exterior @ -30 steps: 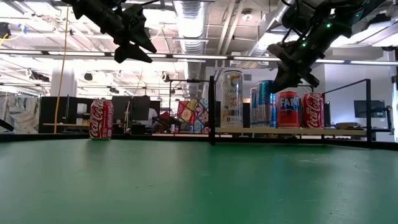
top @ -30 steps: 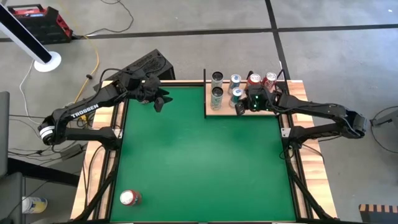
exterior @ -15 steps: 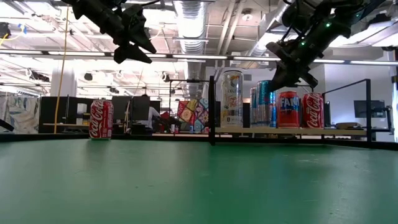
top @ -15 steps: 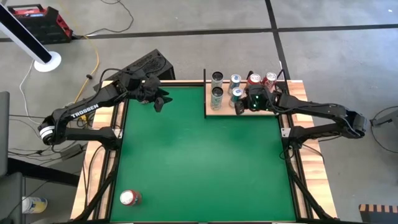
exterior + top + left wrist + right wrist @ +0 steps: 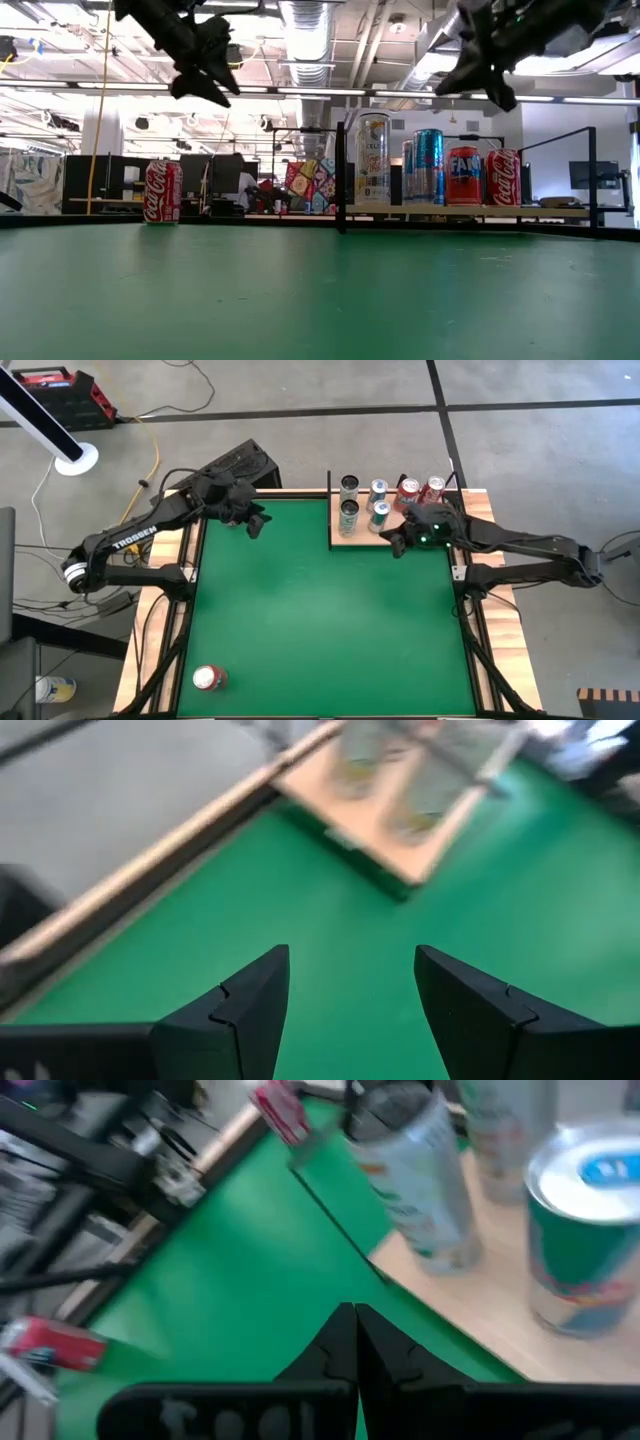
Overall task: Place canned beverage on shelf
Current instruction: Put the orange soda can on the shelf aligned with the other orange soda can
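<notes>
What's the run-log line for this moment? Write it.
left tool: open, empty, raised | right tool: shut, empty, by shelf | two red cans: on green felt, untouched

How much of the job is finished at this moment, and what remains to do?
Done: six cans stand on the pale wooden shelf with black rods. In hand: nothing; the right gripper is shut and empty above the shelf's front edge, and the left gripper hangs open over the green felt's far edge. Left: two red cans, one at the near left corner and one at the far left corner.
</notes>
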Action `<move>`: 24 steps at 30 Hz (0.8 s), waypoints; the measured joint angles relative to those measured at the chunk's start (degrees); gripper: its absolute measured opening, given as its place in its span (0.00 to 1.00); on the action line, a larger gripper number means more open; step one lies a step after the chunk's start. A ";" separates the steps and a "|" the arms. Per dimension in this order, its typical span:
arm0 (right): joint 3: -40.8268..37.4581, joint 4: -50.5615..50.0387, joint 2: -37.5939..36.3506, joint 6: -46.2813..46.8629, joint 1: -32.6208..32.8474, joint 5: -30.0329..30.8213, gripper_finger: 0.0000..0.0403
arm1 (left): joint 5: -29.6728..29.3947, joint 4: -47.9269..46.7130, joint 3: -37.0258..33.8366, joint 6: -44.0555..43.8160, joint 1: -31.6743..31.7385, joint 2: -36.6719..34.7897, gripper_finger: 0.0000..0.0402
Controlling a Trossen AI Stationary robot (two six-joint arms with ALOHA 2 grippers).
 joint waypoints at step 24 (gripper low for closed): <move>0.00 4.02 1.54 -1.21 5.82 2.94 0.05 | -3.18 -21.80 11.92 -2.11 23.21 10.69 0.54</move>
